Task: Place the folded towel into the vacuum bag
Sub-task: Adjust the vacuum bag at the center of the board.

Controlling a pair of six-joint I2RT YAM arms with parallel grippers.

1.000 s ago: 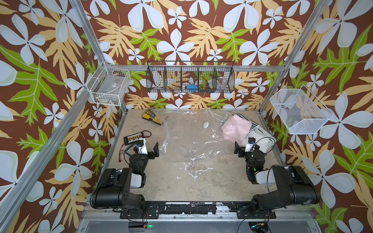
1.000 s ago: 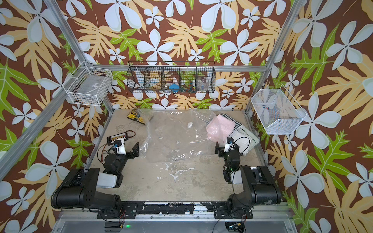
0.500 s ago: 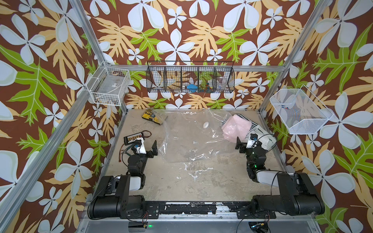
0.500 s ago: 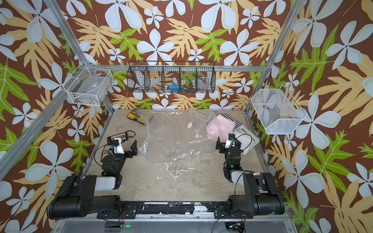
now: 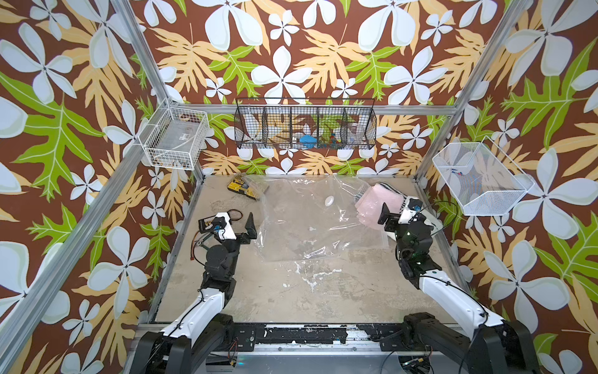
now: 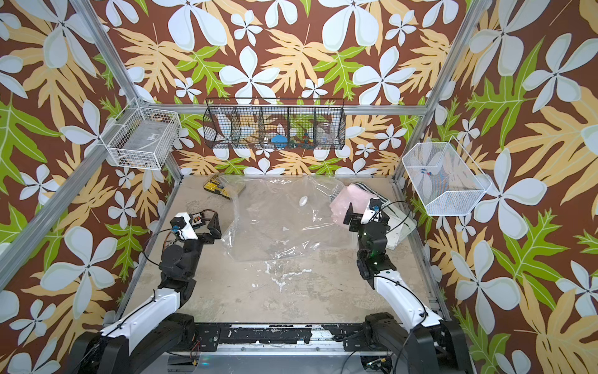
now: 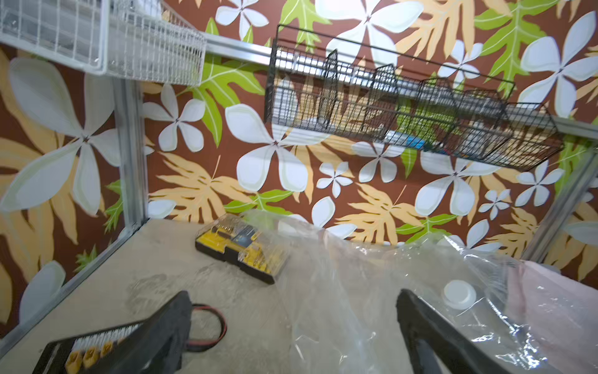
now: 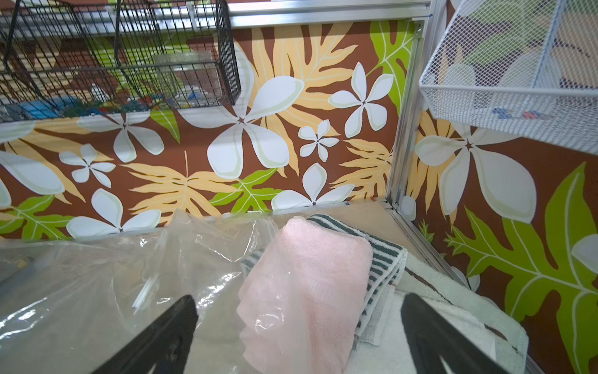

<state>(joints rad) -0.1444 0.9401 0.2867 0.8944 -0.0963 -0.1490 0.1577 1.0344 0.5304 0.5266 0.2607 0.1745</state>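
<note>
The vacuum bag [image 5: 301, 223] [image 6: 275, 223] lies crumpled and transparent across the middle of the table, its round white valve cap [image 5: 329, 201] [image 7: 459, 293] facing up. The folded towel [image 5: 375, 202] [image 6: 346, 200] [image 8: 310, 285] is pink and rests on a striped towel [image 8: 385, 259] at the back right, with the bag's edge draped over its near end. My right gripper [image 5: 401, 210] [image 8: 299, 298] is open just in front of the towel, touching nothing. Open too, my left gripper [image 5: 230, 223] [image 7: 293, 294] is at the bag's left edge, empty.
A yellow case [image 5: 244, 187] [image 7: 241, 247] lies at the back left. A black connector board with a red wire [image 5: 207, 223] [image 7: 94, 349] sits under my left gripper. White towels [image 8: 420, 323] are stacked at the right wall. Wire baskets [image 5: 305, 124] [image 5: 176, 142] [image 5: 479, 181] hang on the walls.
Both arms have unfolded and raised their grippers almost straight up. Both grippers stay open. The bag and towels have not moved.
</note>
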